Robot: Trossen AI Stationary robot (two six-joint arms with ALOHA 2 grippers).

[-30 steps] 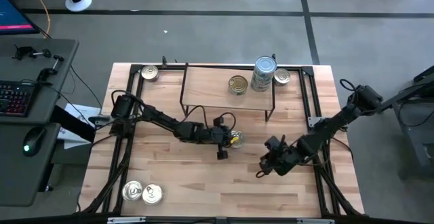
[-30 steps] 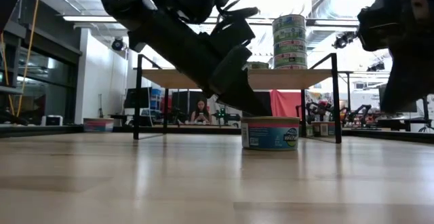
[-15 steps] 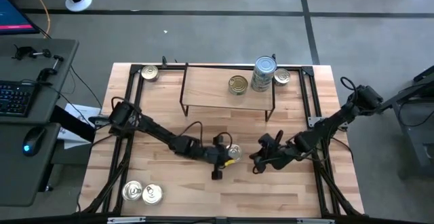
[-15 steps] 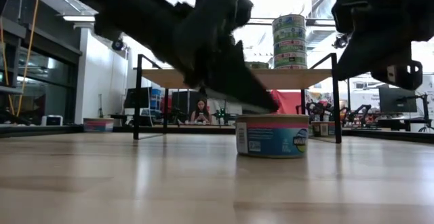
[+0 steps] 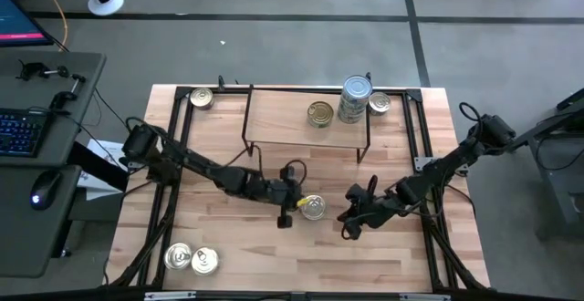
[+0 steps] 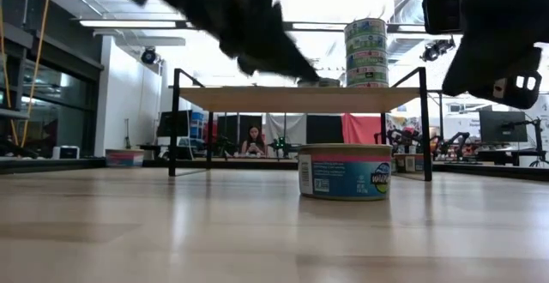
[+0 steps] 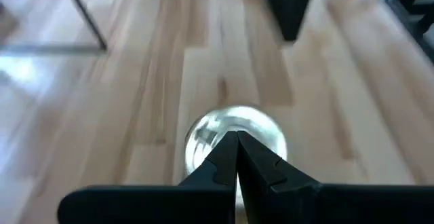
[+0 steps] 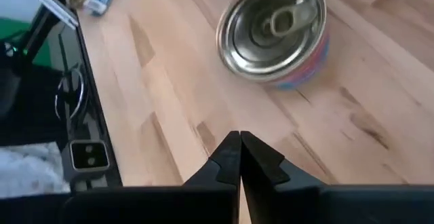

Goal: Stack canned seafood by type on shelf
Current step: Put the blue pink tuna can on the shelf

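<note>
A small flat round tin with a silver pull-tab top and a pale-blue and pink label point(image 5: 313, 207) stands upright on the butcher-block tabletop point(image 5: 237, 255), near the middle and in front of the low light-wood shelf on black wire legs point(image 5: 283, 114). Nothing holds it.

The left gripper point(image 5: 285, 212) sits just to the tin's left, raised off the wood, with its fingers pressed together and empty. The right gripper point(image 5: 351, 223) hangs to the tin's right, a little apart, also pinched closed with nothing in it.

On the shelf stand a single gold-topped tin point(image 5: 319, 113) and a tall stack of pale-blue tins point(image 5: 356, 98). Other tins lie at the far-left corner point(image 5: 202, 98), the far-right corner point(image 5: 379, 103) and the near-left corner point(image 5: 192, 259).

Handling judgement: the tin looks rigid and fairly dense for its size, not fragile. Its metal wall and glossy label are likely slippery, and the low profile leaves little height to grip. The best hold appears to be across the full width of the side wall, fingers opened wide and brought low, clear of the pull tab. A closed gripper can only push it.
</note>
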